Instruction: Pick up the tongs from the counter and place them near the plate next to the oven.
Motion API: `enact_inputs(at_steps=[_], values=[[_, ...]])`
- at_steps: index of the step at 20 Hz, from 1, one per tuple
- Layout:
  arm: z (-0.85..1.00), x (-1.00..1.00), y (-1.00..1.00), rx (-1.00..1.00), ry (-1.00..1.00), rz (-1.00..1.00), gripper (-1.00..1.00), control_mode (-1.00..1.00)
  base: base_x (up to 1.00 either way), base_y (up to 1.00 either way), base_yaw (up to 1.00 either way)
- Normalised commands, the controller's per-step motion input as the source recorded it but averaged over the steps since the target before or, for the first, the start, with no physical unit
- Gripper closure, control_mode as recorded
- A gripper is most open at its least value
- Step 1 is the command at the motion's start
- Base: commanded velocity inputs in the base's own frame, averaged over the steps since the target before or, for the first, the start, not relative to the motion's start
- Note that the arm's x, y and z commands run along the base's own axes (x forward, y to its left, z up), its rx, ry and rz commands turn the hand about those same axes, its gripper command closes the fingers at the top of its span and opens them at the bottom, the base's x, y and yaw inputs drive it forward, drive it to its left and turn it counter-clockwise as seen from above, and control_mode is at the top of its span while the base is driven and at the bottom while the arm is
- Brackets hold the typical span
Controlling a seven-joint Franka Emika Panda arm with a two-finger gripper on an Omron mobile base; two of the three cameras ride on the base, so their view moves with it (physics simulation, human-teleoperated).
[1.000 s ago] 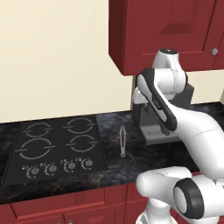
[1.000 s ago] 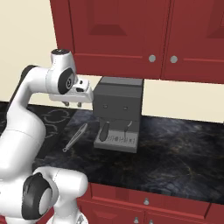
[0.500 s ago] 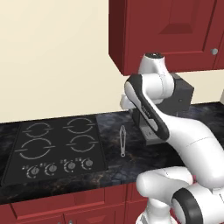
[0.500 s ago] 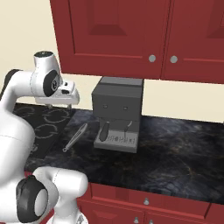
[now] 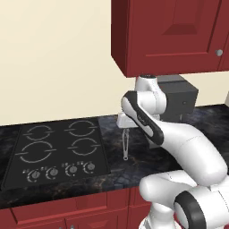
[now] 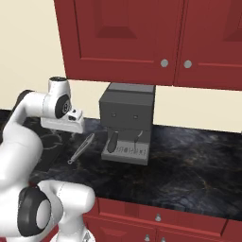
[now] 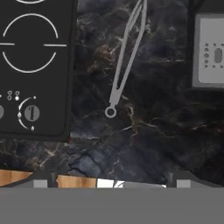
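Note:
The slim grey tongs (image 5: 126,145) lie flat on the black speckled counter (image 5: 117,172), between the cooktop and the coffee machine. My gripper (image 5: 125,129) hangs just above their far end and is open with nothing in it. Looking down from the hand, the tongs (image 7: 124,57) run from the top edge to a small ring at the joined end. My gripper (image 7: 111,183) has its tips set wide apart at the bottom of that view. From the right base camera the tongs (image 6: 81,149) lie slantwise below the hand. The plate and the oven are out of view.
A black cooktop (image 5: 56,150) with knobs along its front lies left of the tongs. A dark grey coffee machine (image 6: 126,123) stands right of them against the wall. Red upper cabinets (image 6: 142,38) hang overhead. Bare counter (image 6: 194,163) stretches to the right.
The arm has swung left and lower, away from the coffee machine, and the hand now hangs over the tongs. The tongs have not moved.

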Motion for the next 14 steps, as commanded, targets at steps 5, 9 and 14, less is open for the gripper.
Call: enact_inputs(at_steps=[5,9,14], values=[[-0.95,0.10,0.15,0.03,0.03,-0.20,-1.00,-1.00,0.00,0.00,0.00],[-0.72,0.00,0.28,0.00,0.00,-0.23,-1.00,-1.00,0.00,0.00,0.00],[-0.36,0.37,0.03,0.00,0.06,-0.27,-1.00,-1.00,0.00,0.00,0.00]])
